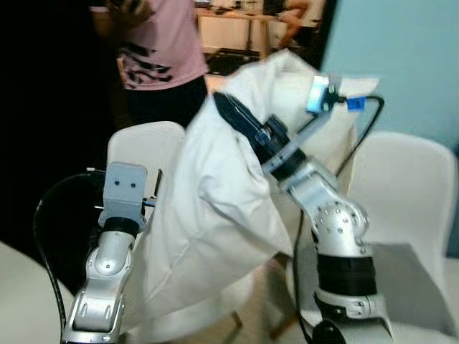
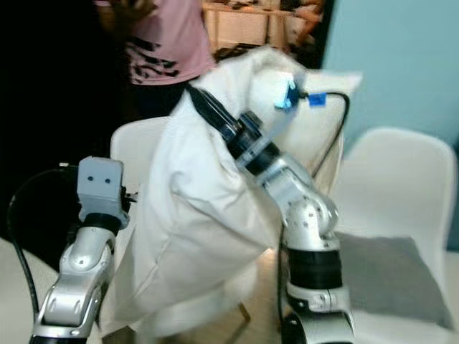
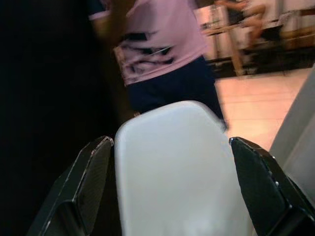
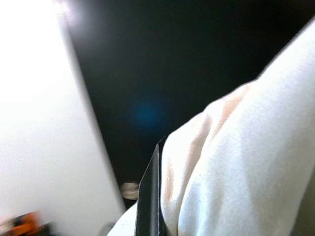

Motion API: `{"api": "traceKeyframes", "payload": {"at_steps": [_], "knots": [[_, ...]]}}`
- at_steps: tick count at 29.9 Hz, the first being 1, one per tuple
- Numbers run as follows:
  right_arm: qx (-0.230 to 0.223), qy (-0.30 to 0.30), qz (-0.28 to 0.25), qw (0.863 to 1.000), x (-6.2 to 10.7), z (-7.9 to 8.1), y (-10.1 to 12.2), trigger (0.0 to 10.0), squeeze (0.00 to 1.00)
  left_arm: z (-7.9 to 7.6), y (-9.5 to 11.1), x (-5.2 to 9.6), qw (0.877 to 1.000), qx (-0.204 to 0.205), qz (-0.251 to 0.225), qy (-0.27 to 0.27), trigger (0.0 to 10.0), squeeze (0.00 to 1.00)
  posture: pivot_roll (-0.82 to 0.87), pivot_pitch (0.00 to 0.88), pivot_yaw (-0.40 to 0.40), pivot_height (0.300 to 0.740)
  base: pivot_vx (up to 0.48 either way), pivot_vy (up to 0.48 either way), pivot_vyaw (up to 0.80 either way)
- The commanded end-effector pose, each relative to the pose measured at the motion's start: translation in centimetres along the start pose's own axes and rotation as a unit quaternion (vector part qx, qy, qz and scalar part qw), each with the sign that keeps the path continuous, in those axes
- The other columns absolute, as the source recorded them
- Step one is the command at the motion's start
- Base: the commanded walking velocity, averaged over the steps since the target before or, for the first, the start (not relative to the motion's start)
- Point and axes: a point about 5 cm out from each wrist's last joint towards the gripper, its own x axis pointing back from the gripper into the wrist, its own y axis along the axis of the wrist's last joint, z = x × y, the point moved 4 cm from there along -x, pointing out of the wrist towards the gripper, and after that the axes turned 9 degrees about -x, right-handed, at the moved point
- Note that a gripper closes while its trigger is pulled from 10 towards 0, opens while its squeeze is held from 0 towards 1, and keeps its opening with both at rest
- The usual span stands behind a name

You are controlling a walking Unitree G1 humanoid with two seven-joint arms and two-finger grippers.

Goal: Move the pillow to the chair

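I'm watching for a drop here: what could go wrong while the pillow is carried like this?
The right gripper holds the white pillow only near its top, so the hanging bulk could slip free. The left gripper is open and not helping. A person stands just behind the white chair and could be bumped.

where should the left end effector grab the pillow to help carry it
Probably the pillow's sagging lower left edge, coming in from the robot's left. The right end effector already pinches its top, so the bulk droops beside the open left end effector, which faces the chair.
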Motion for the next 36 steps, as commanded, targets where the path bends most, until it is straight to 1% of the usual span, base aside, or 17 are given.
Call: {"api": "traceKeyframes", "payload": {"at_steps": [1,7,10,11,13,14,17,18,19,20,22,23,24,25,26,28,36], "knots": [[0.017,0.069,-0.01,0.997,-1.0,2.7,0.8,10.0,0.0,-0.2,-0.4,0.2,1.0,-0.007,0.009,-0.002,10.0,0.0,0.08,0.0,-0.039,0.739,0.39,0.0,0.78],[0.022,0.057,-0.006,0.998,-1.1,2.2,0.6,10.0,0.0,-0.3,-0.7,0.3,1.0,-0.005,0.02,0.002,10.0,0.0,0.09,0.0,-0.041,0.739,0.182,0.0,0.78],[0.022,-0.046,-0.007,0.999,-0.7,-1.3,0.4,10.0,0.0,-1.0,-0.7,0.4,1.0,-0.001,0.018,-0.013,10.0,0.0,0.08,0.0,-0.038,0.739,0.0,0.0,0.26],[0.022,-0.046,-0.007,0.999,-0.7,-1.3,0.4,10.0,0.0,-1.0,-0.7,0.4,1.0,-0.001,0.018,-0.013,10.0,0.0,0.08,0.0,-0.038,0.739,0.0,0.0,0.0],[0.021,-0.079,0.009,0.997,0.0,-2.5,-0.1,10.0,0.0,-1.4,-0.5,0.5,1.0,-0.003,0.015,-0.022,10.0,0.0,0.08,0.0,-0.039,0.739,0.0,0.0,0.0],[0.021,-0.079,0.009,0.997,0.0,-2.5,-0.1,10.0,0.0,-1.4,-0.5,0.5,1.0,-0.003,0.015,-0.022,10.0,0.0,0.08,0.0,-0.039,0.739,0.0,0.0,0.0],[0.034,-0.121,0.059,0.99,1.3,-4.2,-1.5,10.0,0.0,-1.5,-0.5,0.5,1.0,-0.006,0.013,-0.026,10.0,0.0,0.07,0.0,-0.04,0.739,0.0,0.0,0.0],[0.034,-0.121,0.059,0.99,1.3,-4.2,-1.5,10.0,0.0,-1.5,-0.5,0.5,1.0,-0.006,0.013,-0.026,10.0,0.0,0.07,0.0,-0.04,0.739,0.0,0.0,0.0],[0.05,-0.134,0.113,0.983,2.2,-4.9,-3.0,10.0,0.0,-1.6,-0.5,0.6,1.0,-0.007,0.014,-0.027,10.0,0.0,0.07,0.0,-0.042,0.739,0.0,0.0,0.0],[0.05,-0.134,0.113,0.983,2.2,-4.9,-3.0,10.0,0.0,-1.6,-0.5,0.6,1.0,-0.007,0.014,-0.027,10.0,0.0,0.07,0.0,-0.042,0.739,0.0,0.0,0.0],[0.078,-0.173,0.228,0.955,4.9,-6.6,-6.3,10.0,0.0,-1.7,-0.7,0.7,0.999,-0.01,0.019,-0.029,10.0,0.0,0.07,0.0,-0.04,0.739,0.0,-0.214,0.0],[0.085,-0.187,0.263,0.943,5.8,-7.1,-7.2,10.0,0.0,-1.7,-0.8,0.7,0.999,-0.01,0.02,-0.03,10.0,0.0,0.07,0.0,-0.04,0.739,0.0,-0.428,0.0],[0.085,-0.187,0.263,0.943,5.8,-7.1,-7.2,10.0,0.0,-1.7,-0.8,0.7,0.999,-0.01,0.02,-0.03,10.0,0.0,0.07,0.0,-0.04,0.739,0.0,-0.428,0.0],[0.115,-0.217,0.312,0.918,7.2,-8.4,-8.5,10.0,0.0,-1.8,-0.9,0.7,0.999,-0.011,0.022,-0.03,10.0,0.0,0.07,0.0,-0.04,0.739,0.0,-0.48,0.0],[0.137,-0.235,0.343,0.899,8.2,-9.1,-9.2,10.0,0.0,-1.8,-0.9,0.7,0.999,-0.011,0.022,-0.03,10.0,0.0,0.07,0.0,-0.04,0.739,0.0,-0.48,0.0],[0.164,-0.26,0.367,0.878,9.1,-10.2,-9.6,10.0,0.0,-1.8,-1.0,0.6,0.999,-0.011,0.024,-0.029,10.0,0.0,0.08,0.0,-0.038,0.739,0.0,-0.452,0.0],[0.191,-0.286,0.379,0.859,9.6,-11.1,-9.7,10.0,0.0,-1.5,-1.0,0.5,0.999,-0.009,0.025,-0.023,10.0,0.0,0.08,0.0,-0.033,0.739,0.0,-0.106,0.0]]}}
